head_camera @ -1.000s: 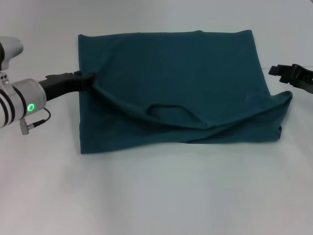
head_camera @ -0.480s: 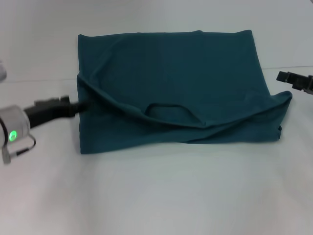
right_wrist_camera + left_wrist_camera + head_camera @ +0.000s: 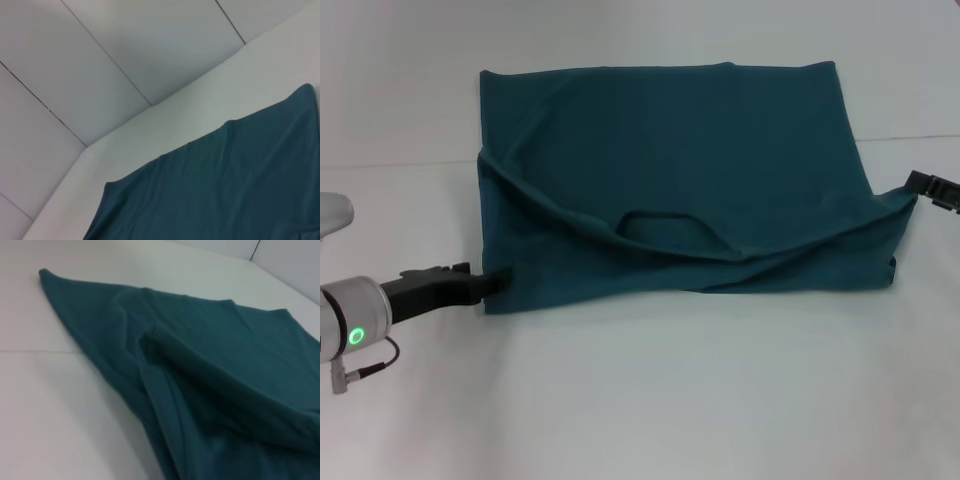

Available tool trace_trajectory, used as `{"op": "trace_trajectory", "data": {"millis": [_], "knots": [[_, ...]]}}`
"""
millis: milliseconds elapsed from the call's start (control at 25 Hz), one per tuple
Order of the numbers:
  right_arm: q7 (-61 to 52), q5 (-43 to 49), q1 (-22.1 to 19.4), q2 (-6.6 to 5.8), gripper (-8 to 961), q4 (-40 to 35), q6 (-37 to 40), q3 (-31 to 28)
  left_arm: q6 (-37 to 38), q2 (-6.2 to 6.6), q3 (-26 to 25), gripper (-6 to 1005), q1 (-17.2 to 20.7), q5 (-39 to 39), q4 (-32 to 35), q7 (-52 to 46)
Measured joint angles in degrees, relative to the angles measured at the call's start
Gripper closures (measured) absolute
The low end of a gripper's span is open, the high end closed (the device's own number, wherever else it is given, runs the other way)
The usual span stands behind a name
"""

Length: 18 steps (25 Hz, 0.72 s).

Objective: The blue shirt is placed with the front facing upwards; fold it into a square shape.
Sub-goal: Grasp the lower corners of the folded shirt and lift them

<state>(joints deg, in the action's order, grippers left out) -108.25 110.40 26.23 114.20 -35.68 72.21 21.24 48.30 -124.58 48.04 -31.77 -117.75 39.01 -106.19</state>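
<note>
head view, reading from the left edge: the left hand (image 3: pixel 498 279) sits low at centre-left of the frame, its dark tip touching the near-left corner of the blue shirt (image 3: pixel 670 150), and whether it is pinched on the cloth or merely against it i cannot tell. the shirt fills the middle and upper middle of the frame on the white bench (image 3: pixel 640 400), already doubled into a wide rectangle, with a loose ridge of cloth running across its lower half and the collar opening showing as a small loop just below centre. at the right edge, mid-height, only the tip of the right hand (image 3: pixel 930 186) shows, just beside the shirt's right corner; its opening cannot be judged either. to do this step well, i judge the left hand should get a firm hold of every layer at that corner, the right should take the matching corner, and both should lift and carry together so the slack ridge flattens rather than being folded in. left wrist view shows what the head view does not: the stacked layers and rolled hem at the shirt's edge from close in. right wrist view shows the far flat part of the shirt and the panelled wall (image 3: pixel 125 60) behind the bench, which the head view leaves out.
</note>
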Motion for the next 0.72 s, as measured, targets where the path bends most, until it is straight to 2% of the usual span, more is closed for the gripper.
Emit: {"op": "trace_trajectory", "data": {"millis": [480,640,720], "knots": [[0.0,0.2,0.2,0.42,143,0.0,0.2,0.2,-4.1,0.08,5.0,328,-1.6,-1.1,-2.1,0.6],[-0.3,0.3,0.0,0.34,144,0.0,0.5,1.0,-4.2,0.05,5.4,431,-1.9,-1.1,-1.9,0.7],[-0.3,0.4,-0.3,-0.09,145,-0.3,1.8,2.2,-4.2,0.06,5.6,483,-2.1,-1.0,-1.9,0.6]]}}
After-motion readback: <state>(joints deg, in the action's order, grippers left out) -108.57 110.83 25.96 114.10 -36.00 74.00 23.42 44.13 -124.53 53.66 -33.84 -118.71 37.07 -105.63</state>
